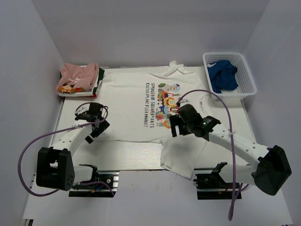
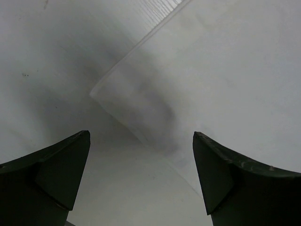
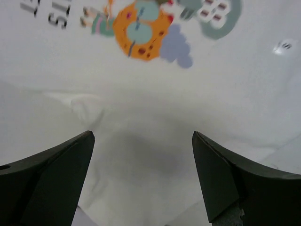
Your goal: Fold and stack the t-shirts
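The white t-shirt (image 1: 131, 103) is spread flat at centre, and the pink t-shirt (image 1: 77, 76) is folded far left. The left gripper (image 1: 99, 126) and right gripper (image 1: 175, 127) are held apart, empty. The limp, light cloth is judged best pinched at its hem corners.

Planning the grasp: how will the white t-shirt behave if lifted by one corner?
Likely floppy: the white t-shirt lies flat with a rumpled sleeve near the right gripper, so it should sag. Those wrinkles suggest thin cloth that bunches when pushed.
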Controlling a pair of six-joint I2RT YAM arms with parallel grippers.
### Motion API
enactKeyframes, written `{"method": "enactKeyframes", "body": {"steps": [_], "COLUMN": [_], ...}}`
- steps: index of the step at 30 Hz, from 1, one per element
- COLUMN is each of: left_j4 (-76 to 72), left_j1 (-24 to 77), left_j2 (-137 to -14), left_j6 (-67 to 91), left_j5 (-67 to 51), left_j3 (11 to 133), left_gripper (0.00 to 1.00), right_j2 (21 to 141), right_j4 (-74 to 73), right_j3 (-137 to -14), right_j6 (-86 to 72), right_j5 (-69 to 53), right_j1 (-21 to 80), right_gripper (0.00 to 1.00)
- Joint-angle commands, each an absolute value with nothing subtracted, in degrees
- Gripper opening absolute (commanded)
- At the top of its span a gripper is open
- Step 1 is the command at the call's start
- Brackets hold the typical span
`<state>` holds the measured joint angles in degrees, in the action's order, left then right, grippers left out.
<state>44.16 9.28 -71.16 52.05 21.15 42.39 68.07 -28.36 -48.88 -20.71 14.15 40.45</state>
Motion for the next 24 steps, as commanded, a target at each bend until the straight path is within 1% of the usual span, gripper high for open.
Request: {"method": "enactKeyframes", "body": {"steps": [1, 3, 5, 6, 7, 9, 10, 11, 12, 15, 16, 17, 20, 23, 24], "left_j4": [42.63, 42.02, 41.40, 40.09, 40.08, 37.19, 37.18, 37.18, 36.66, 35.16, 34.46, 33.93, 33.32, 33.31, 33.83], "left_j1": [8.09, 7.30, 6.60, 6.59, 6.07, 5.46, 5.45, 5.45, 5.45, 4.92, 4.92, 4.92, 4.92, 4.92, 4.92], "left_j2": [-72.06, -72.60, -72.60, -72.60, -72.60, -72.60, -73.90, -74.61, -75.14, -76.20, -76.72, -76.73, -78.05, -79.28, -79.28], "left_j6": [56.60, 56.60, 58.45, 58.97, 60.54, 60.56, 60.56, 60.56, 61.17, 61.17, 61.17, 61.17, 61.17, 60.56, 60.56], "left_j5": [22.23, 22.93, 23.47, 24.25, 24.87, 24.87, 24.87, 24.87, 24.87, 24.87, 24.87, 24.26, 23.74, 23.73, 24.25], "left_j3": [42.36, 41.49, 40.44, 39.04, 38.41, 37.18, 37.18, 37.18, 37.18, 36.65, 36.04, 36.04, 35.42, 36.03, 36.04], "left_gripper": [1.00, 0.95, 0.91, 0.84, 0.81, 0.77, 0.69, 0.66, 0.60, 0.51, 0.39, 0.32, 0.00, 0.00, 0.00], "right_j2": [68.99, 69.52, 70.05, 69.87, 69.87, 71.27, 71.63, 72.07, 71.90, 71.98, 71.90, 72.42, 74.00, 76.02, 76.55], "right_j4": [-35.49, -38.13, -39.63, -38.51, -38.24, -39.97, -40.51, -40.87, -41.65, -42.27, -42.80, -43.15, -44.38, -44.65, -44.39], "right_j3": [-46.85, -46.23, -45.79, -45.44, -44.66, -45.44, -46.40, -46.49, -46.32, -44.74, -44.39, -43.86, -43.68, -41.76, -40.79], "right_j6": [-22.41, -22.50, -23.72, -23.47, -23.99, -25.05, -25.40, -26.44, -26.63, -28.56, -29.00, -29.44, -30.67, -33.30, -34.18], "right_j5": [16.96, 17.31, 16.96, 16.27, 13.21, 11.35, 11.51, 12.04, 12.39, 11.16, 10.99, 10.38, 9.67, 9.06, 9.49], "right_j1": [46.91, 51.21, 53.34, 56.57, 57.47, 60.36, 61.08, 62.74, 64.23, 66.53, 68.62, 69.43, 73.81, 76.02, 76.55], "right_gripper": [0.90, 0.90, 0.90, 0.90, 0.90, 0.90, 0.90, 0.90, 0.90, 0.90, 0.90, 0.90, 0.90, 0.89, 0.87]}}
